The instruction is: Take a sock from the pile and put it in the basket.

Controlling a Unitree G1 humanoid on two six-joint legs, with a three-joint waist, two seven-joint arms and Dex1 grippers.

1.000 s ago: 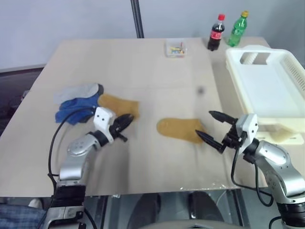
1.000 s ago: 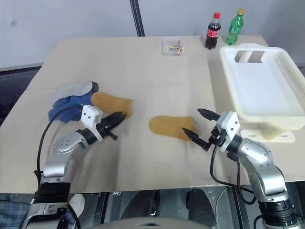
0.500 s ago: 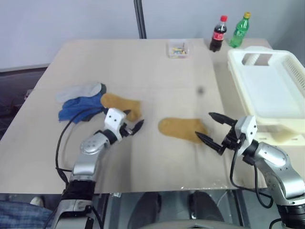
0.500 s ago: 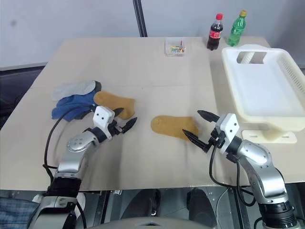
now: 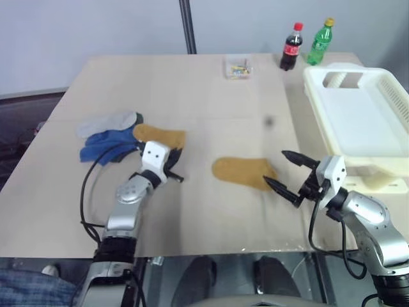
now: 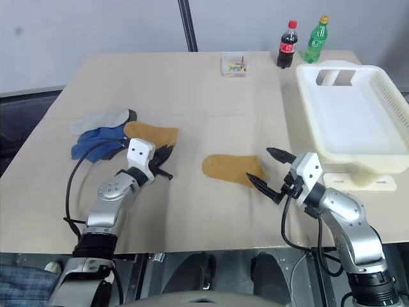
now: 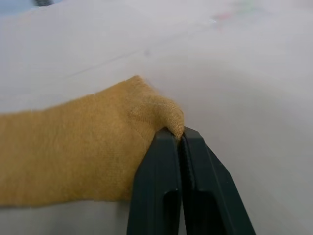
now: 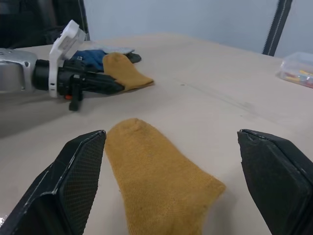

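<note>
On the left side of the table (image 5: 211,89), at the edge of the pile (image 5: 121,135), my left gripper (image 6: 163,155) is pressed shut with a fold of the mustard sock (image 7: 73,152) pinched between its tips — wrist view shows the fabric bunched right at the closed fingers (image 7: 164,191). That sock lies beside the blue sock (image 5: 102,146) and pale grey sock (image 5: 107,123), touching them. My right gripper (image 5: 286,173) is spread wide, hovering just beside a second mustard sock (image 5: 244,173) lying flat alone mid-table, not touching it as far as I can tell. The basket (image 5: 358,121) sits at the right, well apart from the pile, looks empty

Handling guess: sock is light, soft, floppy, will drape and dangle when lifted; not fragile, not slippery. Grip on the edge fold is small, could slip out, a deeper bite near the middle would be safer. Trailing end may drag neighbours along

Surface: smooth pale wood tabletop, flat, lots of free room between pile and basket. Far edge has a cola bottle (image 5: 291,45), green bottle (image 5: 319,39), small clear box (image 5: 237,66), all out of the path. Grey wall behind, dark pole (image 5: 186,25)
</note>
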